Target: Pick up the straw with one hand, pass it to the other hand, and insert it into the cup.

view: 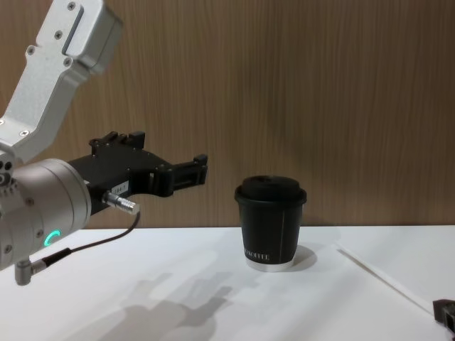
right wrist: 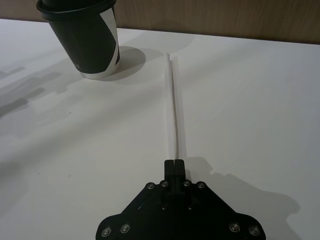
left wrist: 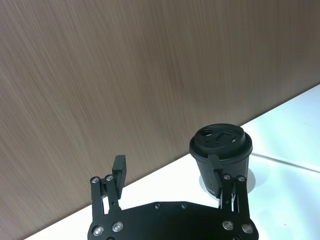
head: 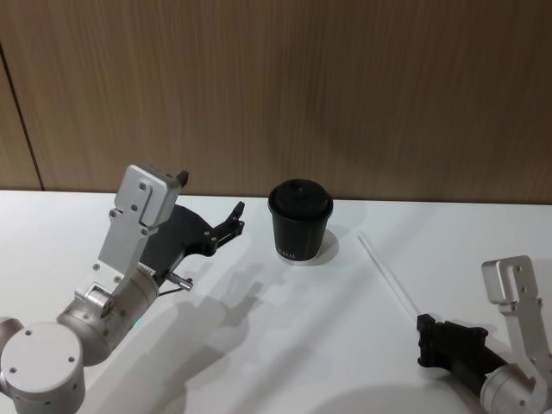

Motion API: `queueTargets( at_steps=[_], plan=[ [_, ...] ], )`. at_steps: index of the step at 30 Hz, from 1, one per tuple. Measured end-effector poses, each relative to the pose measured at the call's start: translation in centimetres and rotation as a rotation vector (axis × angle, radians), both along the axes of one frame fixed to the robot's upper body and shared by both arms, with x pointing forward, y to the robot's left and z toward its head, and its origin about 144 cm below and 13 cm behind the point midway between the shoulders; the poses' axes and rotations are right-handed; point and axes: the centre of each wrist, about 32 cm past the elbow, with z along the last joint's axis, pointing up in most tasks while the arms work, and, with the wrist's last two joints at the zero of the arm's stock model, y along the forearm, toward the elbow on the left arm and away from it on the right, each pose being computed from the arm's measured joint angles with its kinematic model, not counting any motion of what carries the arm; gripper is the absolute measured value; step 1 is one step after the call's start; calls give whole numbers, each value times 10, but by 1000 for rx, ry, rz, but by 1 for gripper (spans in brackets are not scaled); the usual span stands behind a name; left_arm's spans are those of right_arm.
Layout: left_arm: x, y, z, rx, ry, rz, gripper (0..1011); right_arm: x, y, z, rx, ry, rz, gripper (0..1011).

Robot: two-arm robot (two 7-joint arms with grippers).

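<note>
At the lower right, the blocky black right hand (right wrist: 174, 165) is pinching the near end of the long thin white straw (right wrist: 173, 110). The straw is lying on the white counter (head: 259, 345), right of the black lidded paper cup (head: 299, 221). It is probably light and bendy, so a gentle squeeze is best. The long black left hand (head: 235, 220) is hanging open at the left.

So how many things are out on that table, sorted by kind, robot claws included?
cup: 1
straw: 1
grippers: 2, the left gripper open and raised left of the cup, the right gripper shut on the straw's near end
Total: 4
</note>
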Motion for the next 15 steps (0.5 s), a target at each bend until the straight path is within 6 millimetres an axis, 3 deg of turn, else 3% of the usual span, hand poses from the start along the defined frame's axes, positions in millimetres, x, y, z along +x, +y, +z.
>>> queueTargets(
  at_steps=[15],
  plan=[
    [0, 0, 0, 0, 0, 0, 1003, 1, -6, -1, -34, -44, -12, 0]
  ],
)
